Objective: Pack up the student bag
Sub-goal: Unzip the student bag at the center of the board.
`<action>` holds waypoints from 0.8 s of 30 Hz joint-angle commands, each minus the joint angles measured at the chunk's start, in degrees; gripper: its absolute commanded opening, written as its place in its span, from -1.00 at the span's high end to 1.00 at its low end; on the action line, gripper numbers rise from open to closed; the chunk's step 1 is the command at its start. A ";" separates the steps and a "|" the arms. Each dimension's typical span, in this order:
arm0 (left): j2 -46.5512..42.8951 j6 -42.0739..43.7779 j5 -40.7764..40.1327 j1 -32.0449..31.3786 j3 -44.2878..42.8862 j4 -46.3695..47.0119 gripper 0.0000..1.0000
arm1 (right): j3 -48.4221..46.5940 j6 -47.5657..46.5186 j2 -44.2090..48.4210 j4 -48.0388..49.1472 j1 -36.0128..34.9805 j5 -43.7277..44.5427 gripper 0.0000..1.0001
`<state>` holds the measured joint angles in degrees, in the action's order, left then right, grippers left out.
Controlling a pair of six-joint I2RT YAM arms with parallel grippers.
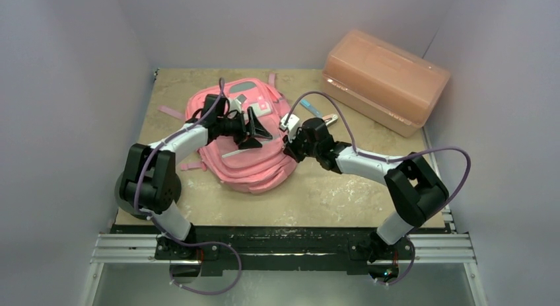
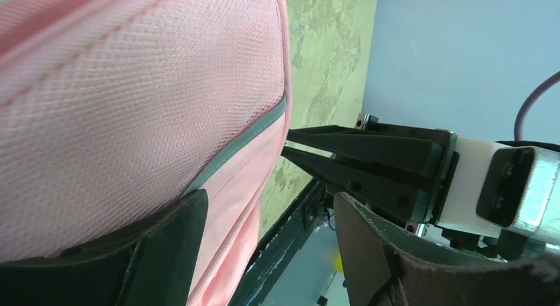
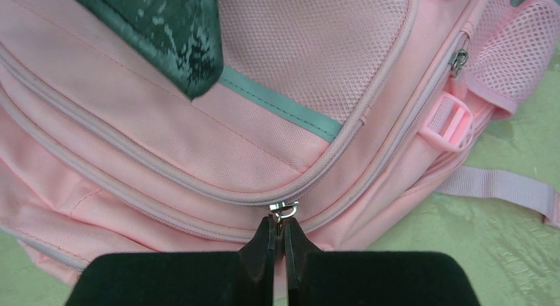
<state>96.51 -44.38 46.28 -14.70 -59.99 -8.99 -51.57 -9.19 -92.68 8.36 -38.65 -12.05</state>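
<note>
Now the right gripper (image 3: 279,234) pinches the zipper pull (image 3: 284,210) at three o'clock on the student bag (image 1: 254,170) (left gripper (image 1: 254,131) spread wide over it).

The bag (image 1: 254,164) is pink, partly mesh, with a teal-grey stripe (image 3: 284,108), a grey-and-white patch (image 1: 243,88) and a silver zip pull (image 3: 284,209). Right of the bag, the box (image 1: 385,79) is translucent orange-pink. Under the bag, the table (image 1: 330,193) is mottled beige. The left gripper (image 2: 269,203) and right gripper (image 3: 278,234) are black.

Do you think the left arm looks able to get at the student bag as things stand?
Likely yes: the left tool hangs open just over the student bag, with nothing between them.
</note>
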 commanded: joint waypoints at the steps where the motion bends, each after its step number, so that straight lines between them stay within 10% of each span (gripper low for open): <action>1: -6.91 3.08 -2.92 4.01 0.67 -0.03 -0.43 | 1.94 5.36 2.95 0.09 -0.48 -1.86 1.00; 9: -28.26 11.89 -23.88 14.50 3.78 -25.41 -0.50 | 2.27 7.16 4.60 2.37 -0.50 -1.42 1.00; 18: -25.52 4.61 -15.97 16.64 14.06 -13.37 -0.63 | -0.75 8.40 3.15 -1.64 -0.50 -1.36 0.96; 24: -25.53 -0.09 -18.13 16.63 19.99 -5.04 -0.34 | -0.64 8.72 5.53 -5.85 -1.87 0.26 0.89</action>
<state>72.03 -40.60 28.93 1.74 -42.44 -22.22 -50.76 -1.83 -90.17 7.68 -39.27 -12.53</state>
